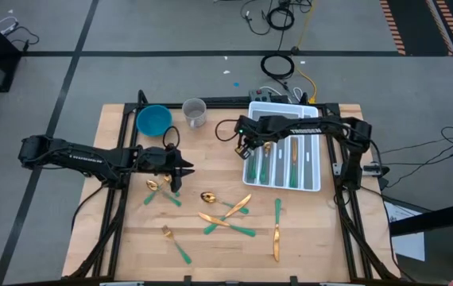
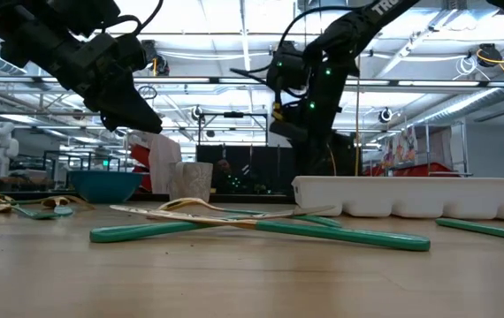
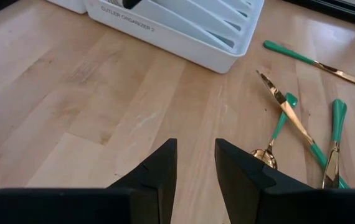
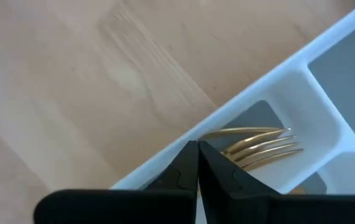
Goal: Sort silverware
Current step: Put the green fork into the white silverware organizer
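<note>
Both grippers empty, silverware half sorted.
Left gripper (image 3: 195, 168) fingers parted, holding nothing, above table (image 1: 314, 230) near loose silverware (image 1: 226, 214). Right gripper (image 4: 197, 163) pressed together, empty, over white tray (image 1: 315, 179) edge; gold fork (image 4: 261, 149) inside, its handle hidden. Workshop room behind.

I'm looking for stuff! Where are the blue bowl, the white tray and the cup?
blue bowl (image 1: 153, 121), high view, inside bottom.
white tray (image 1: 312, 183), high view, front rim.
cup (image 1: 195, 112), high view, its mouth.
</note>
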`<action>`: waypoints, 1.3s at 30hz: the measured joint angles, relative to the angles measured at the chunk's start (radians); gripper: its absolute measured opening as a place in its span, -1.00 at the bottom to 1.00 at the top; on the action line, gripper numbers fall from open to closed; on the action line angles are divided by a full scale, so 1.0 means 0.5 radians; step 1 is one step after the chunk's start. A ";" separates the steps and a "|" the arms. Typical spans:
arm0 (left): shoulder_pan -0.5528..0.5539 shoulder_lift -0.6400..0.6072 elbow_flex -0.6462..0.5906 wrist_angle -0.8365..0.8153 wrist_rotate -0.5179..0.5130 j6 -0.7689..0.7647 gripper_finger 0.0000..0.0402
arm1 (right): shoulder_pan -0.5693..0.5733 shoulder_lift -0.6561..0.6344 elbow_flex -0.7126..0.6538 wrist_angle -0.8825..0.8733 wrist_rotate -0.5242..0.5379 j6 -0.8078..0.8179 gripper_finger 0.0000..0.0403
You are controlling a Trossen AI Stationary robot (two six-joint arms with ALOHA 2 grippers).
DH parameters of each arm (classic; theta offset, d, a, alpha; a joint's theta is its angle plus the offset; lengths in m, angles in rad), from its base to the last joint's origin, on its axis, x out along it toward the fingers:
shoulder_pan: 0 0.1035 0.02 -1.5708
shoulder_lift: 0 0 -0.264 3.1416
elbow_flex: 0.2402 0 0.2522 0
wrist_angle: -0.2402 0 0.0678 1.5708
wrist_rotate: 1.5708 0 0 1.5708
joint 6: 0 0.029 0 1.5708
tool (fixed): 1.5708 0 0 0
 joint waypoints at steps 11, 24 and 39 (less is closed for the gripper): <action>0.000 0.000 0.000 0.003 -0.002 0.002 -0.43 | -0.043 0.034 -0.001 0.072 -0.014 -0.012 -1.00; 0.000 0.000 0.000 0.004 -0.013 0.000 -0.43 | -0.051 0.085 -0.001 0.068 -0.001 -0.024 -1.00; 0.001 0.000 0.000 0.011 -0.025 -0.005 -0.43 | -0.107 0.207 -0.001 0.006 -0.033 -0.040 -1.00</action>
